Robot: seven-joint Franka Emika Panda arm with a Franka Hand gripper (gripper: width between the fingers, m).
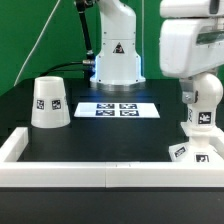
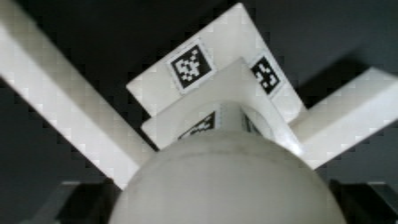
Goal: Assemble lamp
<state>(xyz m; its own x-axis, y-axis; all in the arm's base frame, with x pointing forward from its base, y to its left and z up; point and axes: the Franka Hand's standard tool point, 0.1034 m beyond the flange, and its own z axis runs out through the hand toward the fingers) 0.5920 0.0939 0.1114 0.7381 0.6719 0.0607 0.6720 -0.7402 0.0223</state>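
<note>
exterior view, left to right. shade [image 1: 50, 102] stands wide end down on the black table [image 1: 110, 135], toward the exterior view's left, just inside the white rail [image 1: 20, 145]. marker board [image 1: 118, 109] lies flat mid-table, in front of the robot pedestal [image 1: 117, 58]. at the right, the gripper [image 1: 199, 98] hangs over the bulb [image 1: 204, 113], tag facing the camera. the bulb is directly above the base [image 1: 190, 153], which is in the rail's right corner; touching or not, unclear. fingers clamp the bulb. wrist view: the bulb's rounded head fills the foreground, with the stepped, tagged base beyond it.
</note>
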